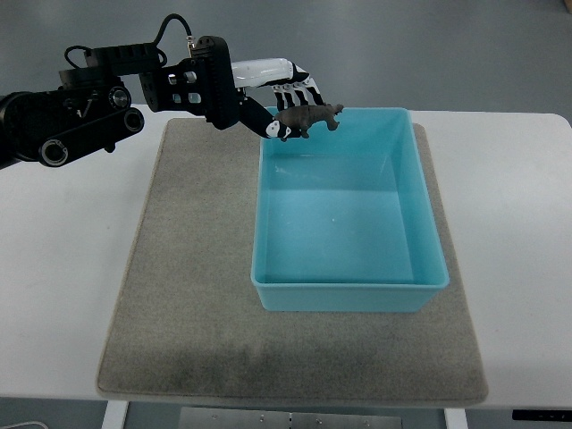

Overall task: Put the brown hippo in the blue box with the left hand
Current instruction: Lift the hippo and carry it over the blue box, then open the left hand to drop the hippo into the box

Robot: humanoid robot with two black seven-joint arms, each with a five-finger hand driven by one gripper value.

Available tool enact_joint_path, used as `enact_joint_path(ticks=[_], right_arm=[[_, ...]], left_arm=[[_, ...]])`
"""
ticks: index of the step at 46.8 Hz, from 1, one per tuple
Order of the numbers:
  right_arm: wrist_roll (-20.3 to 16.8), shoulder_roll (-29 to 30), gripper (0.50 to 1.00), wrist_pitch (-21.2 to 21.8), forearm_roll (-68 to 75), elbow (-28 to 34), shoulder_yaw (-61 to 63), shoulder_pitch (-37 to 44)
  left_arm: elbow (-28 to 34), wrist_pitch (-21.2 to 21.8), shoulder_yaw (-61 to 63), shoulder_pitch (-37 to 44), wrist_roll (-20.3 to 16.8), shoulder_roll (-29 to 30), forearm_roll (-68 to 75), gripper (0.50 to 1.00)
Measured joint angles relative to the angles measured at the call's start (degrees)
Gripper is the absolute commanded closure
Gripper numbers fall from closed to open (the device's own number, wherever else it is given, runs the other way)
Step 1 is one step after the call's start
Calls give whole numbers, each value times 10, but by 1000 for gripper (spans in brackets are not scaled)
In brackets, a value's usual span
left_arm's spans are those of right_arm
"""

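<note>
white tabletop (63, 268) fills the view, with a grey felt mat (192, 295) laid across its middle and grey floor beyond the far edge. on the mat's right half sits the blue box (349, 299), an open rectangular tub with pale turquoise walls, and nothing lies on its floor.

up at the far left corner of that box, the left hand (281, 98) reaches in on a black arm (89, 121) from the picture's left edge, cables looping over the top of it. its black-and-white fingers (299, 89) are curled in, pinching the brown hippo (310, 117) from behind and above. the hippo hangs in the air, not touching the box, its body roughly level and its head pointing right, away from the palm. it pokes out past the fingertips, just over the box's far rim, near that left corner, with its head end over the inside of the box. a thumb tip (271, 128) shows under its rear end, tucked against the rump.
</note>
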Motion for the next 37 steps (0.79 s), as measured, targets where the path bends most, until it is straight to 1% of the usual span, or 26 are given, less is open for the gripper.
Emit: enact_joint_path(ticks=[12, 27, 28, 29, 32, 33, 34, 35, 37], right_arm=[[0, 0, 564, 0, 0, 0, 0, 0], [0, 0, 564, 0, 0, 0, 0, 0], [0, 0, 564, 0, 0, 0, 0, 0], [0, 0, 564, 0, 0, 0, 0, 0], [0, 0, 564, 0, 0, 0, 0, 0], [0, 0, 564, 0, 0, 0, 0, 0], [0, 0, 564, 0, 0, 0, 0, 0], [0, 0, 564, 0, 0, 0, 0, 0], [0, 0, 564, 0, 0, 0, 0, 0]], left_arm=[[8, 0, -9, 34, 0, -58, 1, 1000], [18, 0, -7, 59, 0, -70, 1, 1000], [18, 0, -6, 60, 0, -70, 1, 956], [18, 0, -6, 60, 0, -70, 1, 899], [18, 0, -6, 61, 0, -70, 1, 704], [18, 0, -6, 61, 0, -70, 1, 660], [18, 1, -6, 62, 0, -70, 1, 632], [18, 1, -6, 62, 0, -70, 1, 617], [18, 3, -7, 64, 0, -72, 1, 613]])
